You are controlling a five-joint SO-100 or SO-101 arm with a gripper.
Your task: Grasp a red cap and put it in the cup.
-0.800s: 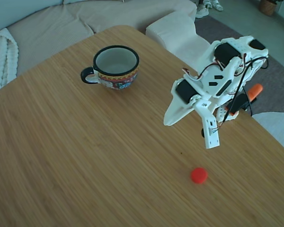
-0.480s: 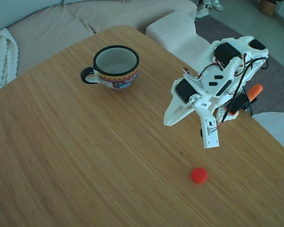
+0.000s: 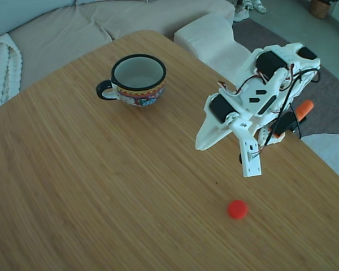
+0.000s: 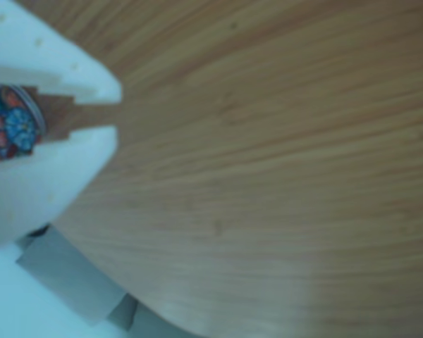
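Observation:
The red cap lies flat on the wooden table in the fixed view, near the front right. The cup, dark-rimmed and white inside with a colourful band, stands upright at the back, its handle to the left. My white gripper hangs above the table between them, up and left of the cap, tips pointing down-left. Its jaws are nearly together with nothing held. In the other view the gripper shows only a narrow slit, and a patch of the cup's band shows behind it. The cap is out of that view.
An orange-and-black clamp holds the arm's base at the table's right edge. A beige sofa runs behind the table and a white cushion block sits at the back right. The table's curved edge is near in the other view.

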